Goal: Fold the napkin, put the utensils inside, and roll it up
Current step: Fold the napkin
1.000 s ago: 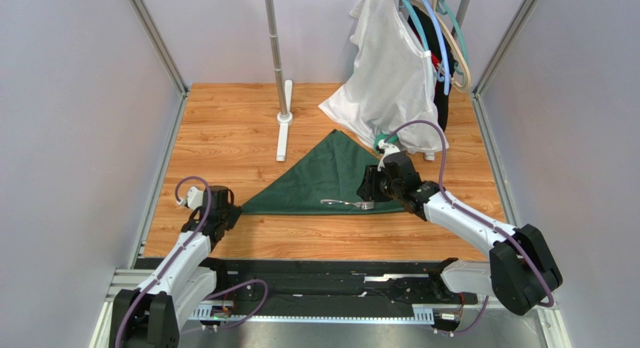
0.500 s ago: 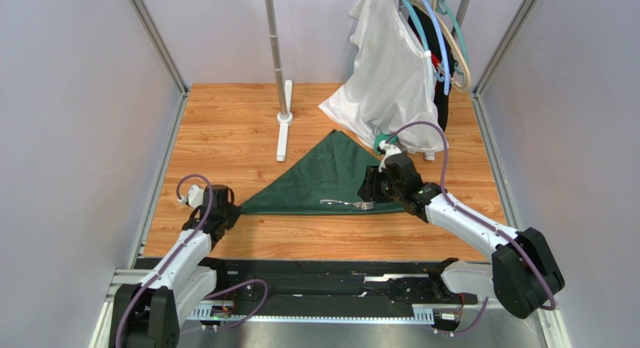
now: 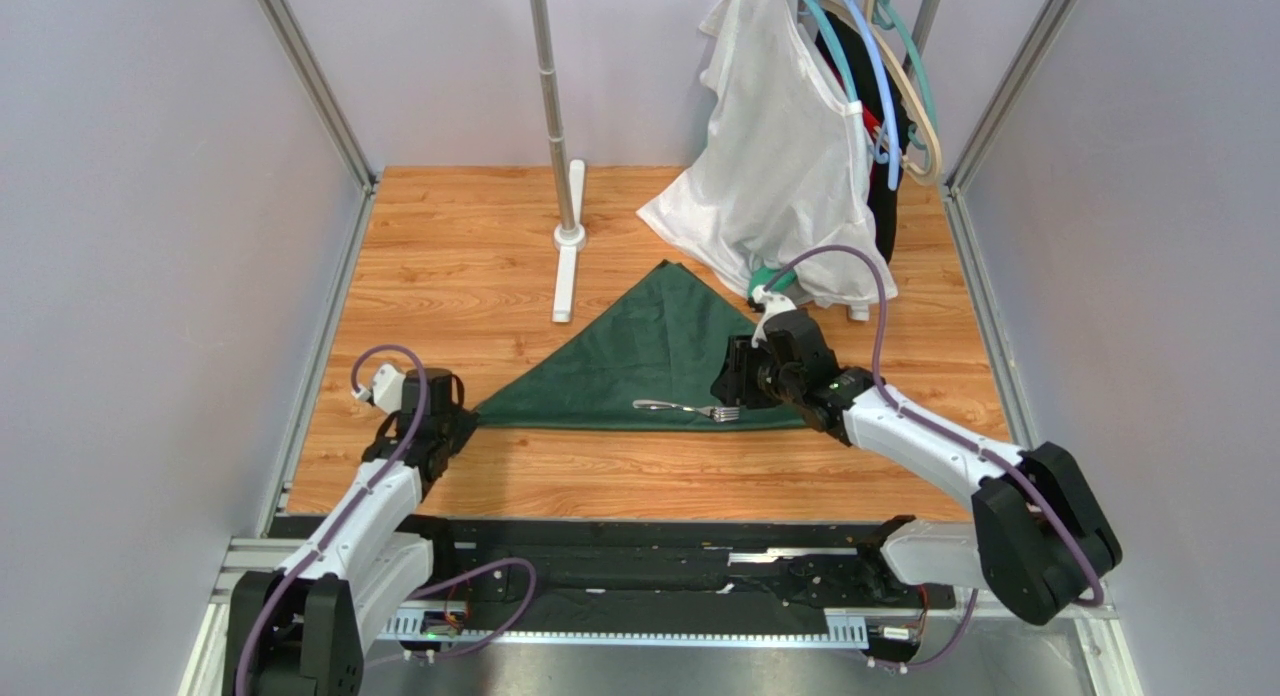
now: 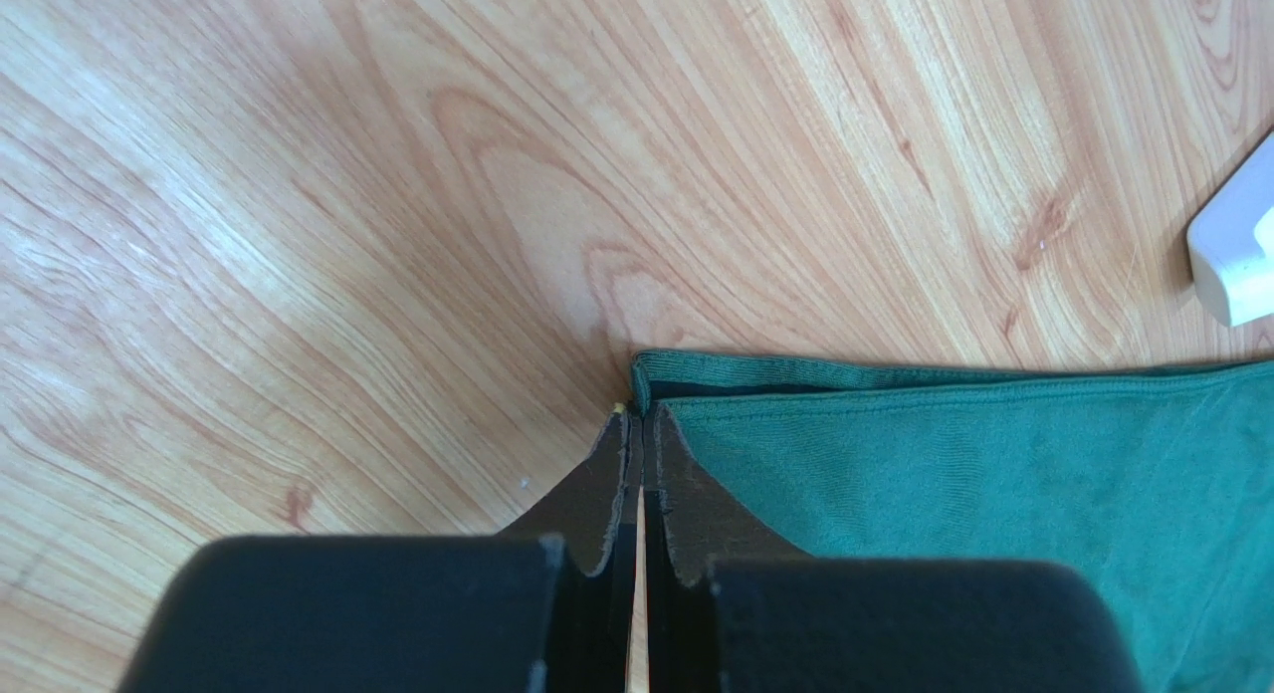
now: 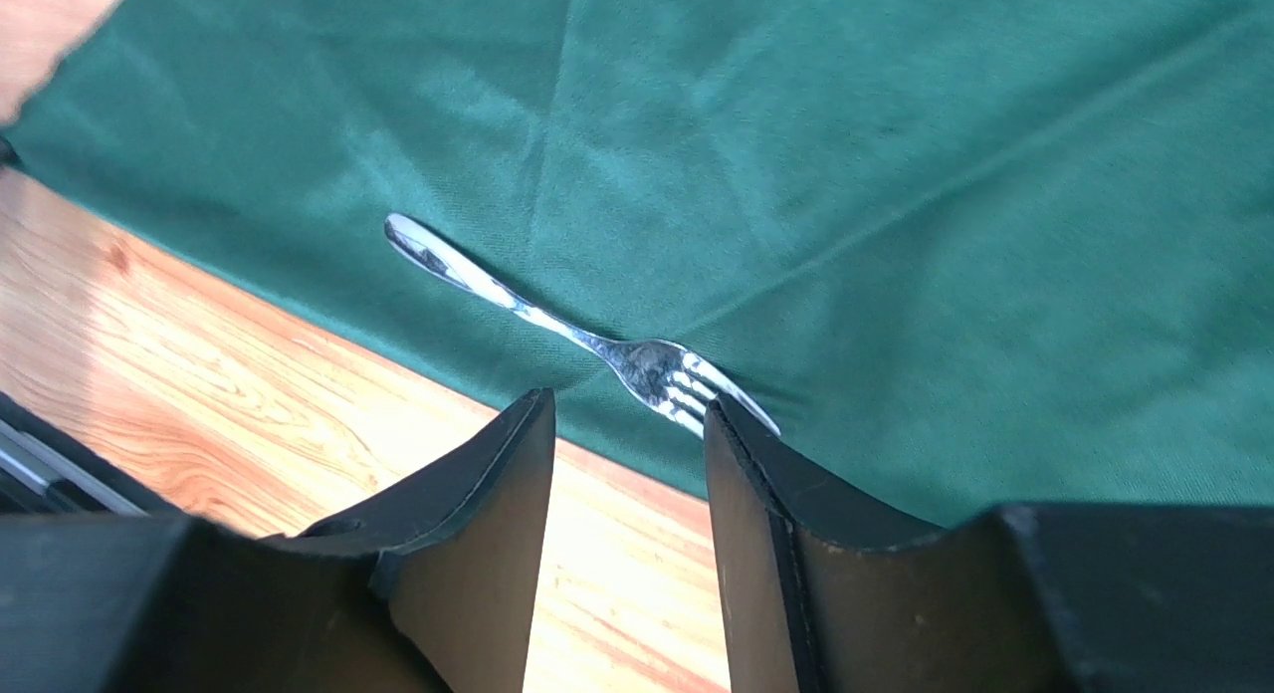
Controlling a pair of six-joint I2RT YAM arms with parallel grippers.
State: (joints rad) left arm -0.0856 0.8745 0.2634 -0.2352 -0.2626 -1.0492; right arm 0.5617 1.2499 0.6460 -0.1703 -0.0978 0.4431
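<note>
On wood table (image 3: 451, 246), near-centre, we see napkin (image 3: 646, 369) folded to a triangle, w/ fork (image 5: 598, 342) lying along its near edge. L gripper (image 4: 637, 432) closed tight at napkin's left corner. R gripper (image 5: 628, 424) has jaws apart, right tip over fork tines.

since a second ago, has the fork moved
Yes, slightly: the fork has slid left with the napkin, nearer the white pole base.

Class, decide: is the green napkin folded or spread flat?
Folded: the napkin forms a triangle, with two layered edges at its left corner.
</note>
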